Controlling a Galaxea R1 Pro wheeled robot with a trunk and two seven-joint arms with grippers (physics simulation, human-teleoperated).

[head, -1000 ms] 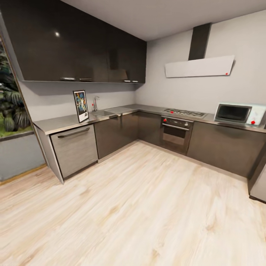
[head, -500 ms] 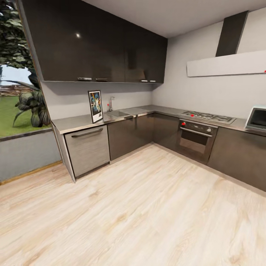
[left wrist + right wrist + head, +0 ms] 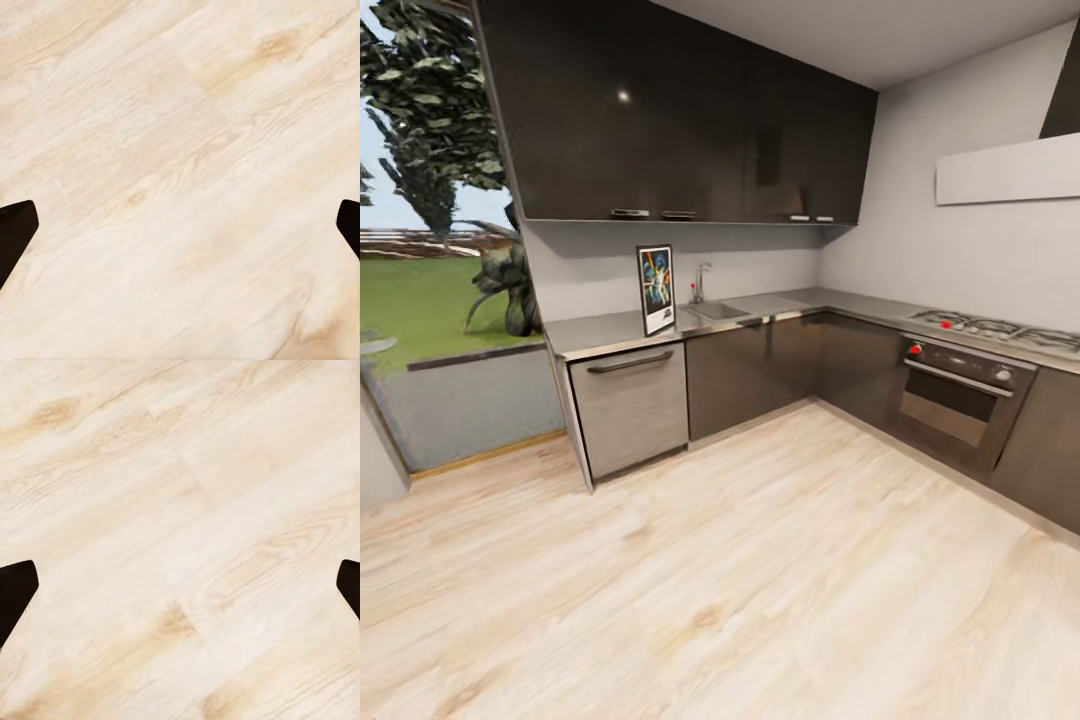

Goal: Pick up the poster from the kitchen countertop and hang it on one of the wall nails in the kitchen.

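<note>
The poster (image 3: 657, 289) stands upright on the kitchen countertop (image 3: 605, 331), away from the wall, just left of the sink (image 3: 715, 311) and chrome tap (image 3: 701, 282). It has a black frame, white border and dark blue artwork. It is far across the floor from me. My left gripper (image 3: 180, 232) is open, its dark fingertips (image 3: 15, 236) wide apart above bare wooden floor. My right gripper (image 3: 180, 592) is open too, fingertips (image 3: 15, 592) spread over the floor, nothing between them. No wall nail can be made out.
Dark cabinets run under the L-shaped counter, with a steel dishwasher front (image 3: 632, 405) below the poster. An oven (image 3: 955, 398) and hob (image 3: 990, 327) sit at the right. Dark upper cabinets (image 3: 680, 120) hang above. A window (image 3: 435, 260) opens at the left. Light wooden floor (image 3: 740, 580) stretches ahead.
The whole head view has shifted rightward, so the camera turned left: the microwave left the picture, more of the window shows, and the poster sits nearer the middle.
</note>
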